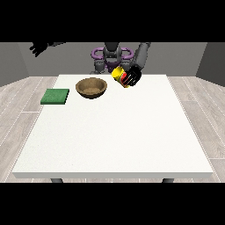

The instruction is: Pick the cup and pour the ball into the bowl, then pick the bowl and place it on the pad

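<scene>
Spillage is the worry from where I stand. The robot hand at the view's right (133,75) has its dark fingers curled round the yellow cup (118,74) and holds it above the tabletop (114,132), tipped over with its mouth turned toward the wooden bowl (92,87). The cup sits just beside the bowl's rim on the view's right side, not over its middle. I cannot make out the ball; something red shows between the fingers, but whether that is the ball or part of the cup I cannot tell.

If the ball rolls out while the cup's mouth is short of the rim, I judge it lands on the white surface and runs off, since nothing nearby would stop it. A tilt that is too steep could also send the ball across the bowl and out the far side, the bowl being shallow.

The green pad (55,96) lies near the tabletop's edge at the view's left, apart from the bowl. Carrying the bowl there later risks setting it half off the pad.

The robot hand at the view's left (38,47) is raised high, well away from everything, fingers spread and holding nothing.
</scene>
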Robot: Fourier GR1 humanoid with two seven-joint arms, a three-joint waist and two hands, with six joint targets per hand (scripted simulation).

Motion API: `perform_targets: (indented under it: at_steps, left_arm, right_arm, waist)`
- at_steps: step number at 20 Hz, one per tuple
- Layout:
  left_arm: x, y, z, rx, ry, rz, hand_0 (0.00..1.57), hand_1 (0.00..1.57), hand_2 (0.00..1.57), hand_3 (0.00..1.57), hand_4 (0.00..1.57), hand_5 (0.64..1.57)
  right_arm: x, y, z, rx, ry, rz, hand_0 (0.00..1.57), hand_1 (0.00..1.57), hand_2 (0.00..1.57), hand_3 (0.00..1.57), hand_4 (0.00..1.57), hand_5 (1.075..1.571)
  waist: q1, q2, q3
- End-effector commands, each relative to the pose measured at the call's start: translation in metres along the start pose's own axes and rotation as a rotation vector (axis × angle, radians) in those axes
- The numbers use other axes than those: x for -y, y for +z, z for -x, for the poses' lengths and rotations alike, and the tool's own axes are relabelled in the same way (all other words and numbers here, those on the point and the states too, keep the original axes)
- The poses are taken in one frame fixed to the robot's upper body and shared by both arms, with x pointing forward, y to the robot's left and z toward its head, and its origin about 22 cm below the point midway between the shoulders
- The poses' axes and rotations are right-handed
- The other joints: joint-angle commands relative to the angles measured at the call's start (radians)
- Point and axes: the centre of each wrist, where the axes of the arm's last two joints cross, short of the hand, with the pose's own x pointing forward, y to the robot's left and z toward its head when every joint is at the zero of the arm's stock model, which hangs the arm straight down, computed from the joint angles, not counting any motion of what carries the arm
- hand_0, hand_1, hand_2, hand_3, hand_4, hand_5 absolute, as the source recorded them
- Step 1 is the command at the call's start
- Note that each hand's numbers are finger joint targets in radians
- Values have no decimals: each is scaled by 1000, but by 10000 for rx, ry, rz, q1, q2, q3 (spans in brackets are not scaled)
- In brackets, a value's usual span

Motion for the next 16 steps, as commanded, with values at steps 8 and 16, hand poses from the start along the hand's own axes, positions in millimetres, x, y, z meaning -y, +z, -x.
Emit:
perform_targets:
  at_steps: [8,16]
  left_arm:
    - [23,-49,-107,761,-4303,760,1361,1361,1571,1571,1441,1545]
    - [20,-68,-150,1061,-8235,272,1456,1456,1571,1571,1260,1557]
  right_arm:
    - [38,4,22,-332,-497,486,0,0,0,0,685,1559]
    - [12,-11,36,-685,-264,-276,0,0,0,177,694,1556]
  waist:
    - [428,-264,-51]
    - [-193,-359,-52]
